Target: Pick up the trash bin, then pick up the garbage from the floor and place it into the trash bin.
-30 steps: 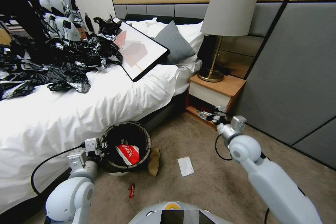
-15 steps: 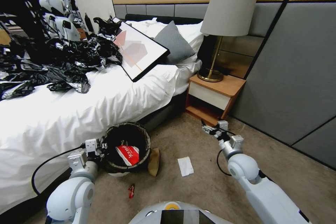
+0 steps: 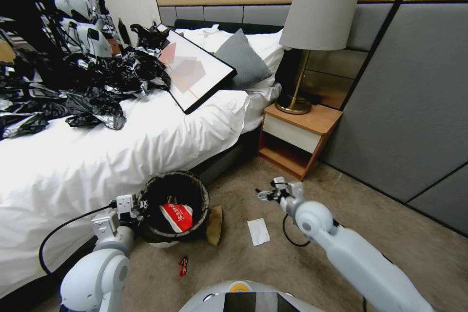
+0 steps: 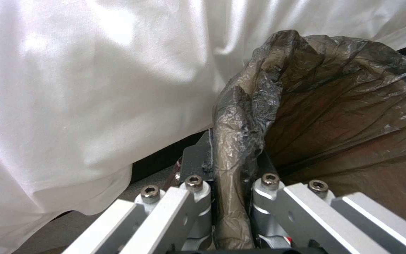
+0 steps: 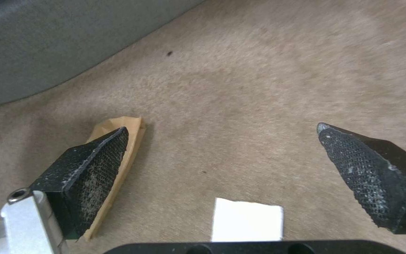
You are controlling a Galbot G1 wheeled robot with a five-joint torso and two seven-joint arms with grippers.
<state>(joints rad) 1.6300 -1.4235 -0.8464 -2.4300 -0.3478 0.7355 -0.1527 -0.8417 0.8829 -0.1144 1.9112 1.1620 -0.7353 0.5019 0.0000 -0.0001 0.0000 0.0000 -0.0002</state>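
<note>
Trash bin [image 3: 173,207] sits low beside the bed [image 3: 122,156], white bucket lined with a dark bag whose edge folds over the rim, a red-and-white wrapper [image 3: 177,216] lying inside. The left end effector [image 4: 226,208] is clamped on the near rim, one finger inside and one outside with the bag film pinched between them; that grip lets the arm carry the bin with its mouth open upward for receiving litter.

On the carpet [image 3: 292,263] just beside the bin leans a brown cardboard piece [image 3: 214,225], and a white tissue [image 3: 258,231] lies a little farther out. A small red wrapper [image 3: 183,265] rests nearer the robot's base.

The right end effector [image 3: 265,195] hovers above the floor near the tissue, its jaws spread wide and holding nothing. In the right wrist view the cardboard [image 5: 114,169] sits by one textured pad and the tissue [image 5: 246,220] lies between the pads, close to the camera. Judging by that alignment, the tissue is the likely target, and the wide opening suits a flat, thin item pressed against carpet.
</note>
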